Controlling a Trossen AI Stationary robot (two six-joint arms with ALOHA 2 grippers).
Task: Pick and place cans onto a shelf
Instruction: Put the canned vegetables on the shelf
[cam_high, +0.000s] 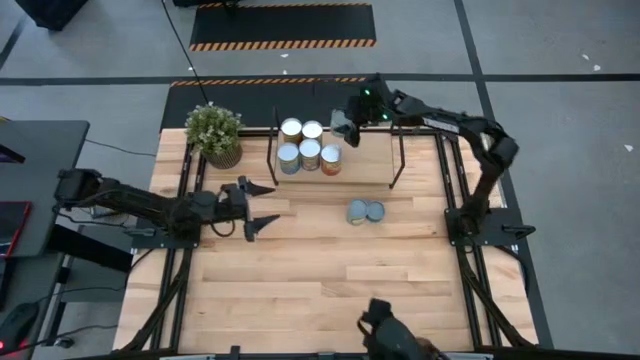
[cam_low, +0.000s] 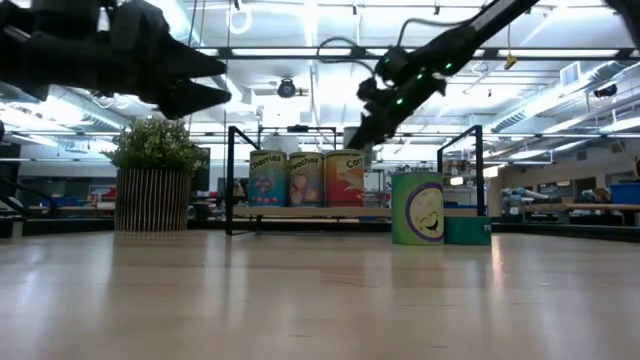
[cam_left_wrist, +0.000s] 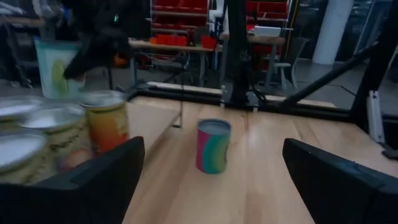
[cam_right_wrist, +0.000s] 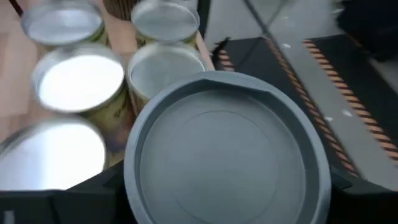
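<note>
Found the left claw (cam_high: 265, 205) hovering over the left part of the surface (cam_high: 330, 270), fingers (cam_left_wrist: 99, 180) spread wide, nothing between them. Saw it aimed rightward, toward the middle of the surface. Noted a potted plant (cam_high: 215, 133) behind it, near the surface's far left corner, just beside the shelf's left frame.

Located the shelf (cam_high: 365, 165) at the far edge of the surface, a pale board between two thin black uprights. Counted five cans standing on its left half: two at the back (cam_high: 291, 128) (cam_high: 312, 130) and three in front (cam_high: 288, 157) (cam_high: 310, 152) (cam_high: 331, 158), packed close, shiny tops up. From the low view made out only the front three, upright in a row, with an orange-labelled one (cam_low: 345, 178) at the right end.

Spotted two more cans (cam_high: 357, 212) (cam_high: 374, 210) on the surface in front of the shelf, near its middle, side by side and touching or nearly so. In the low view read the nearer one (cam_low: 417, 208) as upright, with a green label; could not tell how the other stood.

Found the right claw (cam_high: 345, 125) reaching in from the far right corner, raised over the back of the shelf, just right of the five. Saw it clamped wide on the sixth can (cam_right_wrist: 224, 155), grey round top up, held above the board and close beside the standing tops.
</note>
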